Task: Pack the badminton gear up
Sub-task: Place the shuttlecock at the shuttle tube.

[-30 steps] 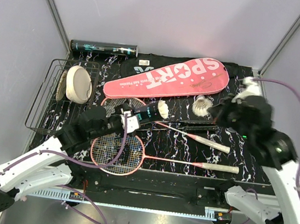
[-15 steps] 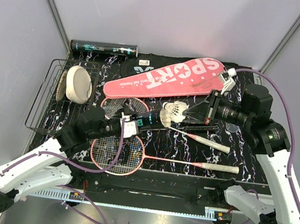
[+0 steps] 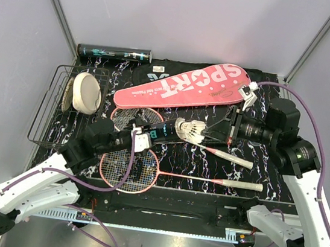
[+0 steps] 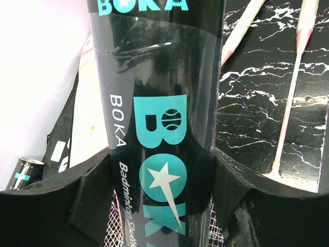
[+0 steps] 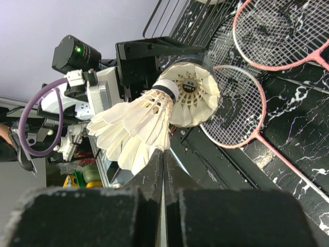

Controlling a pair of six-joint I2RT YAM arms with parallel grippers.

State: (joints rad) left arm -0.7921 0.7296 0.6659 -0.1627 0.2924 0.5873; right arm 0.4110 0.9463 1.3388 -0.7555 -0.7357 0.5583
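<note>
Right gripper (image 5: 163, 199) is pinched tight on the shuttlecock (image 5: 134, 128) by its feathers, cork at the mouth of the dark tube (image 4: 159, 103). I see the left gripper (image 4: 162, 180) clamped around that tube, tilted above the rackets (image 3: 143, 175).

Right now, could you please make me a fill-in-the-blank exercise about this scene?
1. The left gripper is shut on the dark ____.
2. The right gripper holds a ____ by its feathers.
3. The cream disc lies in the wire ____.
4. The pink case reads ____.
Missing: tube; shuttlecock; basket; SPORT.
</note>
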